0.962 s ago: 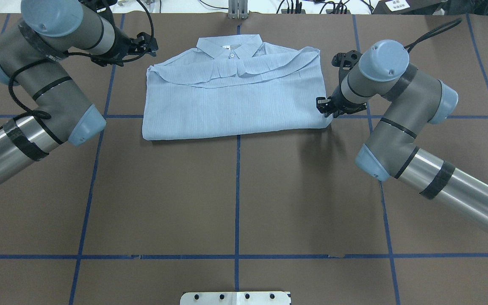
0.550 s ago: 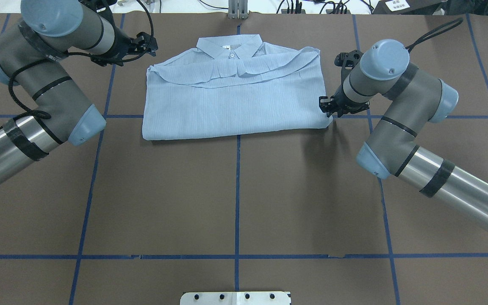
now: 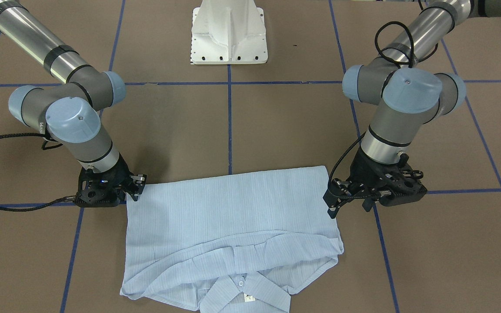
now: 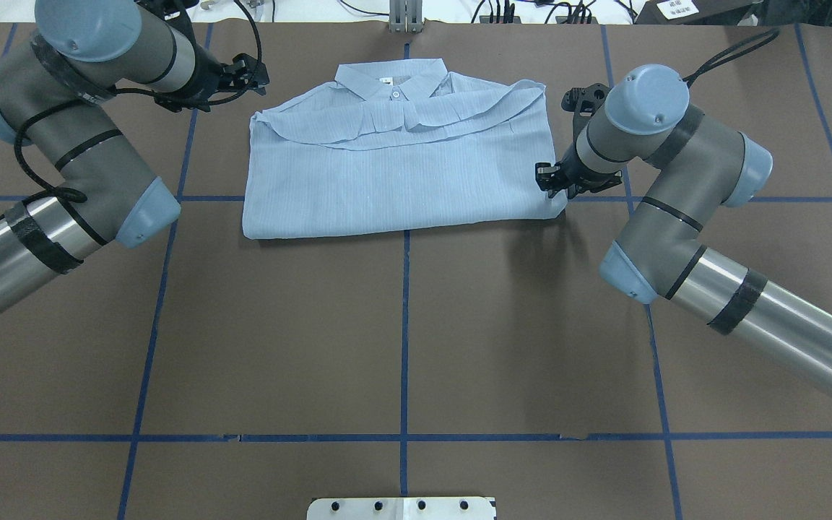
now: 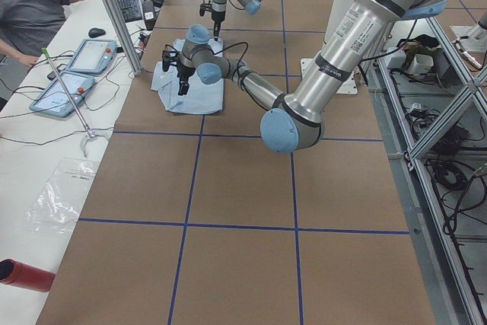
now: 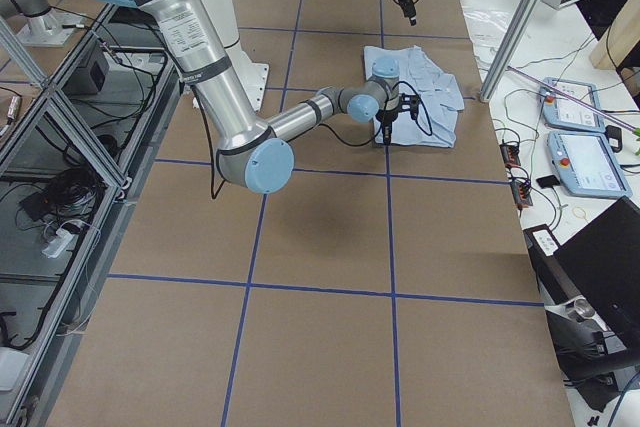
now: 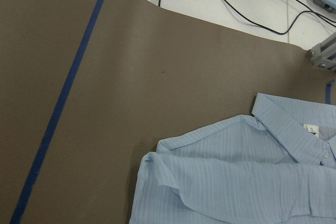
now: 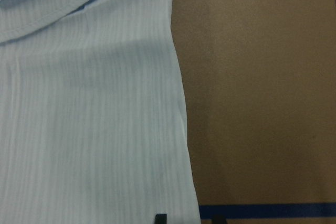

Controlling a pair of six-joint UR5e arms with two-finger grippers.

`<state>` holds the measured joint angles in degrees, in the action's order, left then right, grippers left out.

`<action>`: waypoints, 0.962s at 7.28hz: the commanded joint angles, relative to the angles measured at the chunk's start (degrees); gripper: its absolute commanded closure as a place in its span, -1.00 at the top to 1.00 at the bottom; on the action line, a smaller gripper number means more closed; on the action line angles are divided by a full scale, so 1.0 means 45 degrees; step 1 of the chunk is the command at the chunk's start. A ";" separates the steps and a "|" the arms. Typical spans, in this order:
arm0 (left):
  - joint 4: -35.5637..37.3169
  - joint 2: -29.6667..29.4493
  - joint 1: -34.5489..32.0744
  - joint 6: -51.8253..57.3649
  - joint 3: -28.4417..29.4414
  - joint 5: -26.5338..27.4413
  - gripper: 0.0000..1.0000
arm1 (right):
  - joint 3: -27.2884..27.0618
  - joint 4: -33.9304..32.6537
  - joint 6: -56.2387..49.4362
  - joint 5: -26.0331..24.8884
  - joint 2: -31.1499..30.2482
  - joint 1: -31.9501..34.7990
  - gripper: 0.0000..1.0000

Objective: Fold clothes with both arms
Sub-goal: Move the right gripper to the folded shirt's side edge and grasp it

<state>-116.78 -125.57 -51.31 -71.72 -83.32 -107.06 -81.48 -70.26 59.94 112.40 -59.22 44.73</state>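
The right gripper [image 4: 547, 180] has edged a little left and up in the overhead view since half a second ago and now sits at the lower right edge of the shirt [image 4: 394, 180]. Its fingers are partly spread. The left gripper [image 4: 253, 76] has not moved. It hovers off the shirt's upper left corner with fingers spread and nothing between them. The shirt is unchanged, lying in the upper middle of the frame. It is thin pale-blue cloth with fine stripes, folded to a rough rectangle. Its pointed collar [image 4: 391, 78] faces the top edge, above a rippled curved fold. The table [image 4: 531, 347] is matte brown, gridded with blue tape lines [image 4: 404, 325].
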 commanded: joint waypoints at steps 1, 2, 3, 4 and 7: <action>0.0015 -0.0006 0.0016 0.0000 0.0000 0.0001 1.00 | 0.0001 0.0026 0.0001 0.0023 -0.0024 -0.0308 -0.20; 0.0015 -0.0006 0.0016 0.0000 0.0000 0.0001 1.00 | -0.0019 0.0026 0.0020 0.0062 -0.0044 -0.0368 -0.20; 0.0015 -0.0006 0.0016 0.0000 0.0000 0.0001 1.00 | -0.0058 0.0007 0.0001 0.0082 -0.0063 -0.0349 -0.20; 0.0015 -0.0025 0.0016 0.0000 0.0000 0.0001 1.00 | -0.0058 -0.0012 0.0001 0.0101 -0.0064 -0.0156 -0.21; 0.0015 -0.0006 0.0016 0.0000 0.0000 -0.0018 1.00 | -0.0039 -0.0032 0.0001 0.0550 -0.0083 0.0139 -0.48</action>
<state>-116.72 -125.67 -51.24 -71.72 -83.32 -107.13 -81.73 -70.38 59.94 114.41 -59.52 45.08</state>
